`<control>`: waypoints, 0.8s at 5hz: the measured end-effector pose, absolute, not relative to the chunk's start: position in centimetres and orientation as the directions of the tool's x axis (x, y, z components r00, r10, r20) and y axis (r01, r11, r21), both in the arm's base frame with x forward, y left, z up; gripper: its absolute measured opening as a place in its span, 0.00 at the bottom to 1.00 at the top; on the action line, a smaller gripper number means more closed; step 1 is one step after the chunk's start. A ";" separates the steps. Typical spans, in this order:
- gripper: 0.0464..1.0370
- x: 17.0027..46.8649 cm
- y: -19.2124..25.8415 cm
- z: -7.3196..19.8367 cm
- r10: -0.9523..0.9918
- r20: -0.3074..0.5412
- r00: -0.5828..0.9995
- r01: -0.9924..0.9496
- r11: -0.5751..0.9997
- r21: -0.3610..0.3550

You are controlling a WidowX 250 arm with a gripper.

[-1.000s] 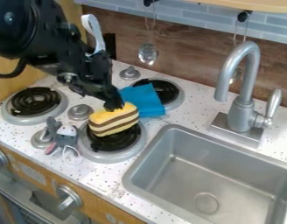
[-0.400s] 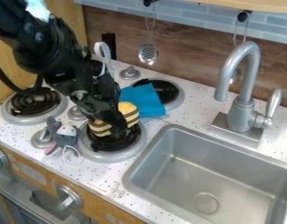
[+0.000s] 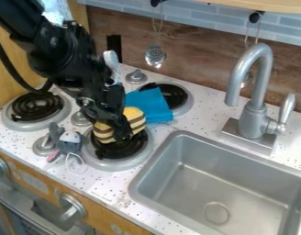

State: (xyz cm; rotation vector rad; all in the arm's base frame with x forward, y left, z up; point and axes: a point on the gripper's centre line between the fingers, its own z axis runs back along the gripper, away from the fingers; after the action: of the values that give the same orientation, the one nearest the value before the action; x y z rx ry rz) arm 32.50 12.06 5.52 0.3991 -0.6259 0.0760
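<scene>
White, speckled and toy-kitchen sized, the surface (image 3: 205, 131) carries everything, with a grey sink (image 3: 196, 176) set into it at the near right of the view. The black arm (image 3: 61, 50) comes in from the upper left and hangs over the stove side. Behind the sink stands a silver gooseneck faucet (image 3: 255, 117). Of the three black-coiled burners, the front burner (image 3: 116, 167) lies beneath the tool (image 3: 121, 133), the left burner (image 3: 36, 106) is at the view's edge side, and the rear burner (image 3: 173, 96) is partly under a folded blue cloth (image 3: 154, 106).

A yellow toy cake slice (image 3: 138, 119) with brown stripes appears to rest on the front burner, partly hidden by the tool. Beside that burner lies a grey plush mouse (image 3: 68, 143), smaller than the cloth.

As for progress, my judgement is that bringing the tool to the slice is done, while lifting the slice clear of the coil is not. I cannot tell whether the tool is spread, pressed together or pinching the slice, so a secure hold cannot be counted as done. The cloth and mouse lie apart from the tool.
</scene>
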 end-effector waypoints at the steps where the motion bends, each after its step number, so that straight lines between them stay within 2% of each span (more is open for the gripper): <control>1: 0.80 32.8 12.4 4.8 -0.034 0.584 0.811 -0.208 0.917 0.342; 2: 0.59 33.0 12.6 4.5 -0.024 0.598 0.801 -0.230 0.911 0.344; 3: 0.51 32.9 12.9 4.5 -0.033 0.601 0.799 -0.227 0.908 0.352; 4: 0.49 32.7 12.7 4.4 -0.061 0.596 0.801 -0.204 0.908 0.367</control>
State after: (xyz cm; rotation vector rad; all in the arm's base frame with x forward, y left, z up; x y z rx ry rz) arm 32.74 12.74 4.35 0.4333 -0.6422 0.0793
